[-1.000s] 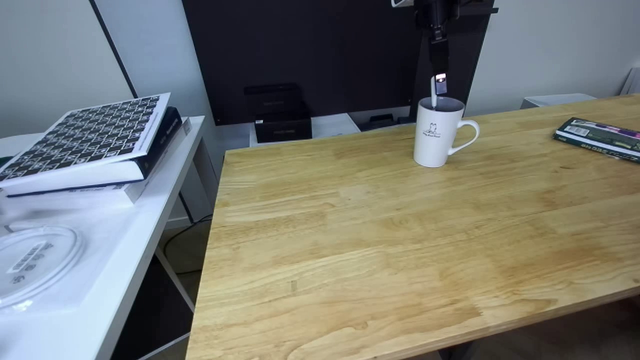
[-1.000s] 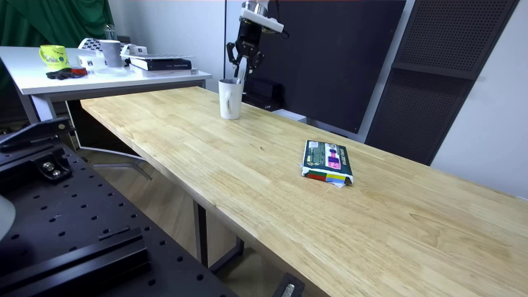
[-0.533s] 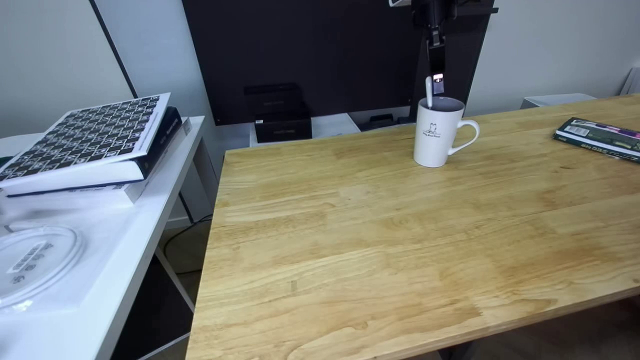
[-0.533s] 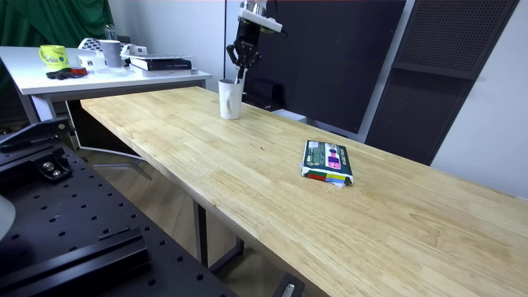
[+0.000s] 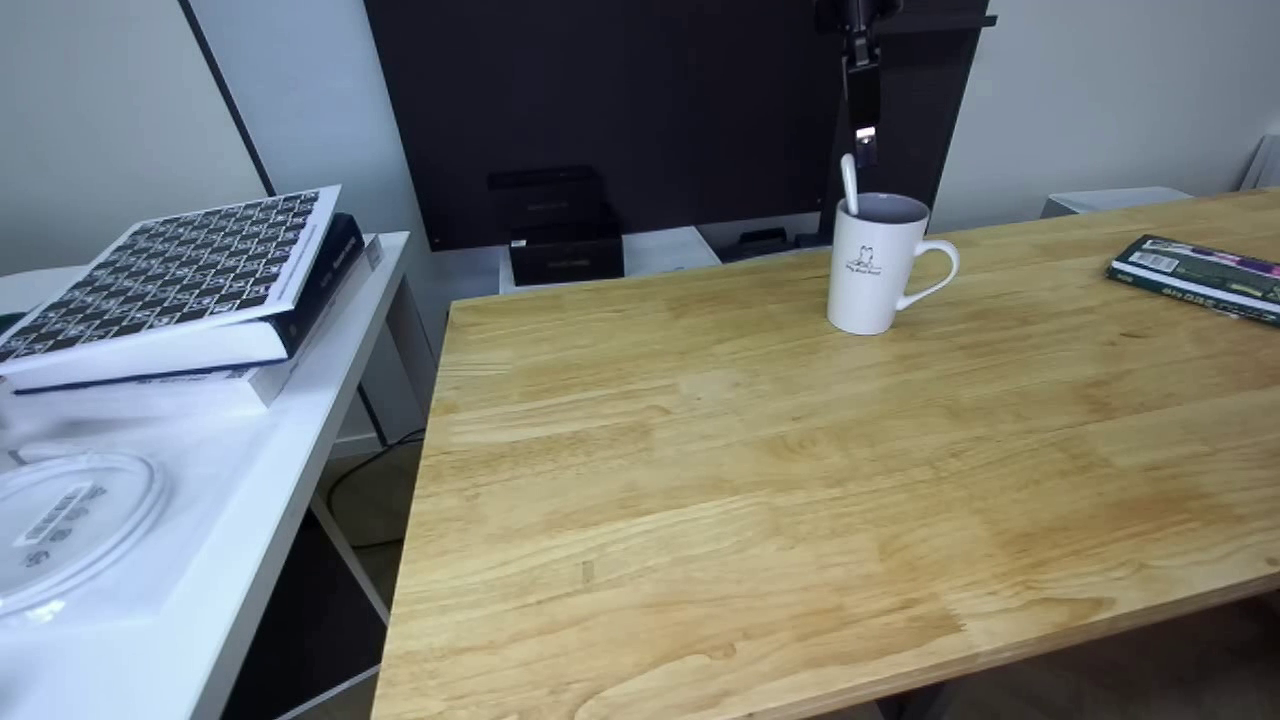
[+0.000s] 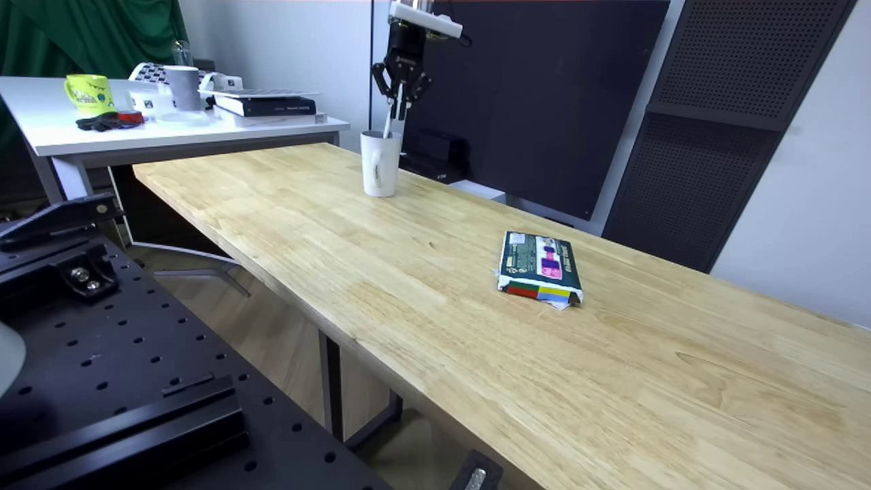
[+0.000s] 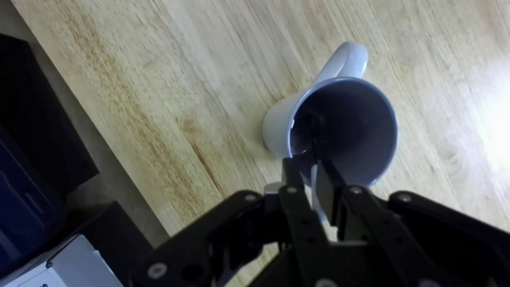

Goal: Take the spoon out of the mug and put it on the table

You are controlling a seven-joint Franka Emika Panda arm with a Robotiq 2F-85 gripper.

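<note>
The white mug [image 5: 865,275] stands upright at the table's far edge in an exterior view. It also shows in the other views [image 6: 378,178] [image 7: 275,123]. The spoon [image 5: 849,185] stands in the mug, its pale handle leaning out over the rim [image 6: 388,124]. The wooden table [image 5: 650,480] bears the mug. My gripper [image 7: 309,164] is above the mug's mouth, fingertips near the handle's top [image 5: 866,155] [image 6: 399,110]. Its fingers are a narrow gap apart. In the wrist view the handle [image 7: 316,187] lies between them, close to the right finger. The spoon's lower end is dark inside the mug.
A green book-like pack [image 6: 541,269] lies on the table beyond the mug's handle side. A white side table [image 5: 330,400] holds stacked books [image 5: 200,290]. A dark panel [image 5: 620,110] and black boxes [image 5: 565,245] are behind the table's far edge.
My gripper has risen and shifted a little toward the side away from the mug's handle. The spoon's handle has tipped that way too, from near upright to leaning. The mug has not moved.
</note>
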